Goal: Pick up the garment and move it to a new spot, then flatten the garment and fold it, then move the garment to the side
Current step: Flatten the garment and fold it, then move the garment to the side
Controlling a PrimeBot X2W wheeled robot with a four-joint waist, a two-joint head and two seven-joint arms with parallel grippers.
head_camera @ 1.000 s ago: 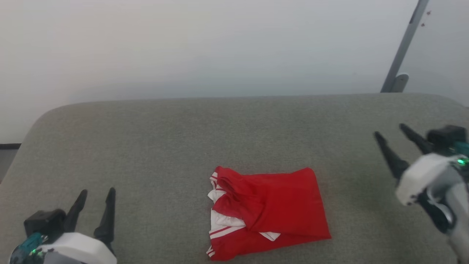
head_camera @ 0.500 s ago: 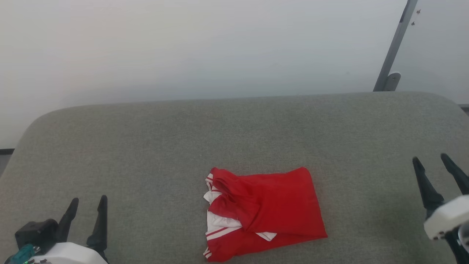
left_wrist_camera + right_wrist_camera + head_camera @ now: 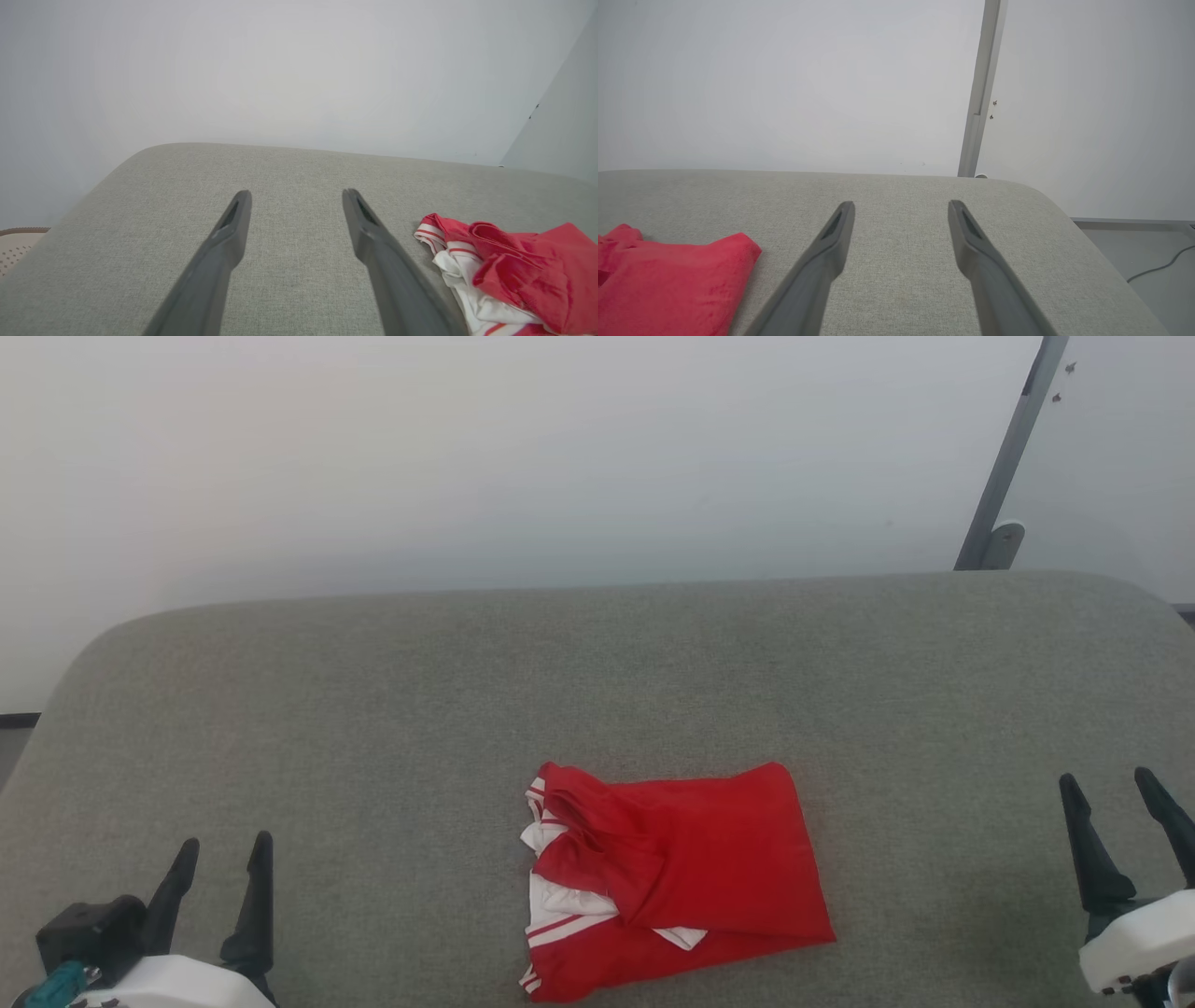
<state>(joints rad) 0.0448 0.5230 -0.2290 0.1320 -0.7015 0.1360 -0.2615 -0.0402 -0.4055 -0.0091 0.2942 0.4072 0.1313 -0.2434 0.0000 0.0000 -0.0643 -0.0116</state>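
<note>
Since garment [image 3: 691,868] lies folded on surface [image 3: 373,709], folding looks done; left gripper [image 3: 227,842] and right gripper [image 3: 1105,777] both released, empty. Next: grab an edge, move it aside.

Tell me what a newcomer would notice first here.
The red garment, loosely folded with white striped trim at its left edge, lies near the front middle of the grey cushion. The left gripper and right gripper sit open and empty at either side, both clear of it.
</note>
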